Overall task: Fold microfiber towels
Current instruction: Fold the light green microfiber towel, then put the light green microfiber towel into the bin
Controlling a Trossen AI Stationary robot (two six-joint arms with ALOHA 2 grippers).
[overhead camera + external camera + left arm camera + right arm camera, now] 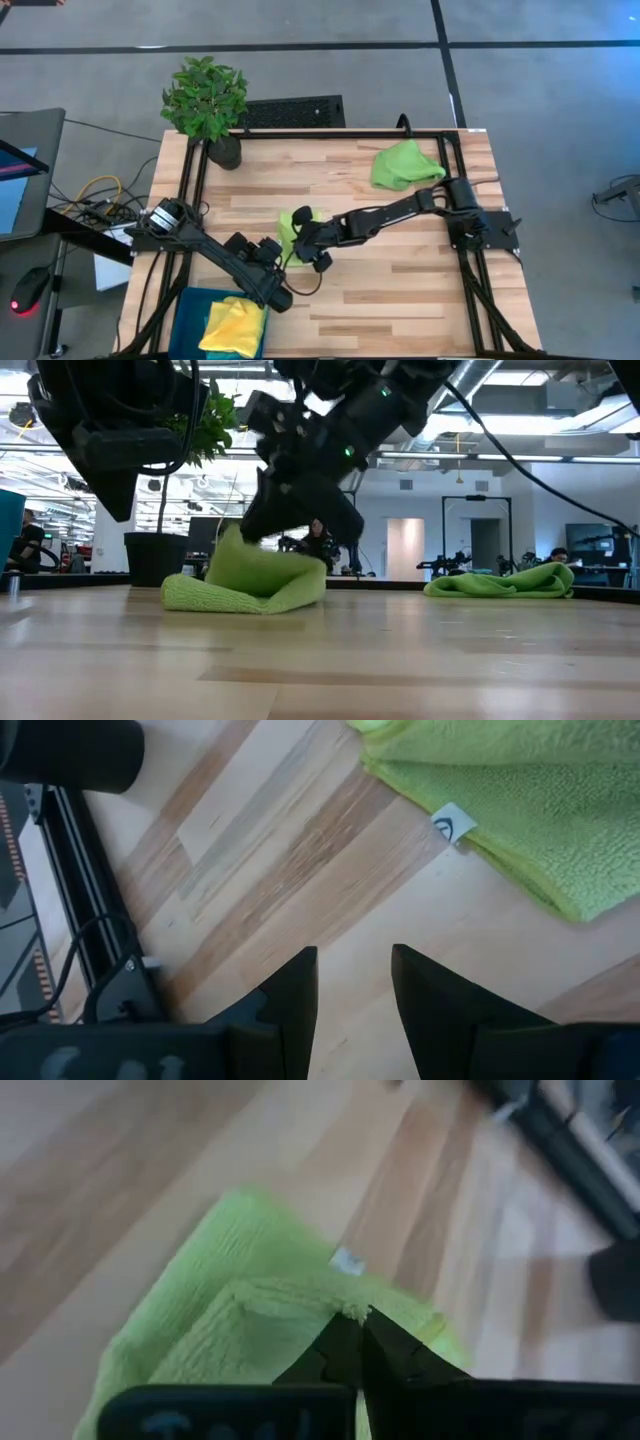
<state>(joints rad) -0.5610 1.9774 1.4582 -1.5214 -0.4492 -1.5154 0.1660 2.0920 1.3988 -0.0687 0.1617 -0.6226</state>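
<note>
Pinching the top layer of a lime green microfiber towel point(250, 1330), my right pincer point(357, 1330) is clamped on a small peak of cloth at the middle of the worktop point(400, 290), the jaws near enough together that only a tuft of pile shows between their tips. From the table-height camera the same towel point(250, 585) sits humped under that pincer point(290, 525), one rolled edge resting on the wood and the raised part drawn up toward the jaws. Its white label point(347, 1261) lies just beyond my fingertips, on the towel's far border.

Seen from above, the bundle point(290, 228) lies at the tip of my right arm, with my left pincer point(280, 297) just beside it on the front side, nearer the tray. That left pincer point(352, 982) hangs released and empty over bare wood, its fingers apart, the towel's long hemmed edge point(500, 820) running slantwise ahead of it.

The relation that matters, I judge: the cloth lies directly beneath my right pincer, while the free border faces the left one, so the left arm is better placed to pin it.

A second lime green towel point(405, 165) lies crumpled at the far right of the worktop, well apart. A yellow towel point(235, 325) rests atop a teal one point(195, 305) at the front left corner.
</note>
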